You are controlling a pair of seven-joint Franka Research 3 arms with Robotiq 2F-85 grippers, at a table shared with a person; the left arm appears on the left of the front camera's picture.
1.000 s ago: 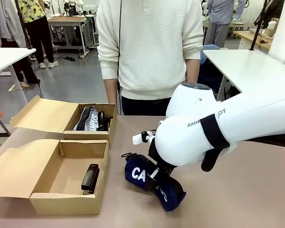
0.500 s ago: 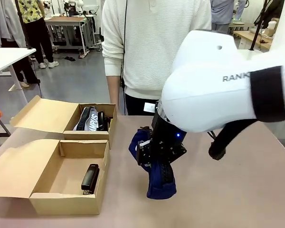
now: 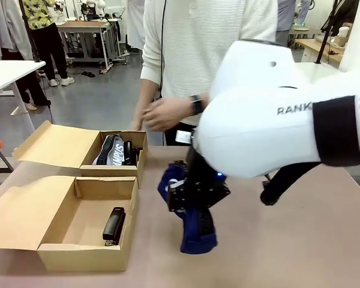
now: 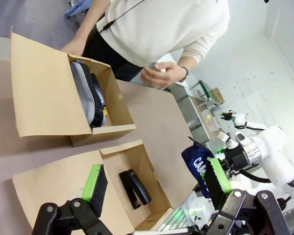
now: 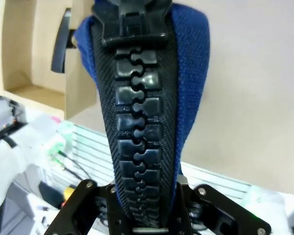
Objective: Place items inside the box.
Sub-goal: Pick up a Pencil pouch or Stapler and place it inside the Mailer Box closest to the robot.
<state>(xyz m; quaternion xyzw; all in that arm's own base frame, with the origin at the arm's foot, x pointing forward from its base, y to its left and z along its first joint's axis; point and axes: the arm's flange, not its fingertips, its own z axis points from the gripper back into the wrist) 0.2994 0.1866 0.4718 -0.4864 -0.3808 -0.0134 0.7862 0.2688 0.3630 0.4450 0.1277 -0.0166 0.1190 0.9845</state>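
The near box (image 3: 87,255) holds one black stapler (image 3: 114,225) lying flat on its floor; the far box (image 3: 54,147) holds a grey pencil case (image 3: 110,151) on edge with a black item (image 3: 129,153) beside it, too dark to identify. The right tool (image 3: 192,195) pinches the navy pencil case (image 3: 197,231), which hangs over the tabletop (image 3: 300,240) just right of the near box — outside both boxes. The left tool (image 4: 156,180) stands spread, nothing between its pads.

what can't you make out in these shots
- Front view: where the right gripper pinches the navy pencil case, hidden by its own wrist.
- Front view: black item beside the grey pencil case, half hidden by the far box wall.
- Right wrist view: the stapler, partly behind that case.
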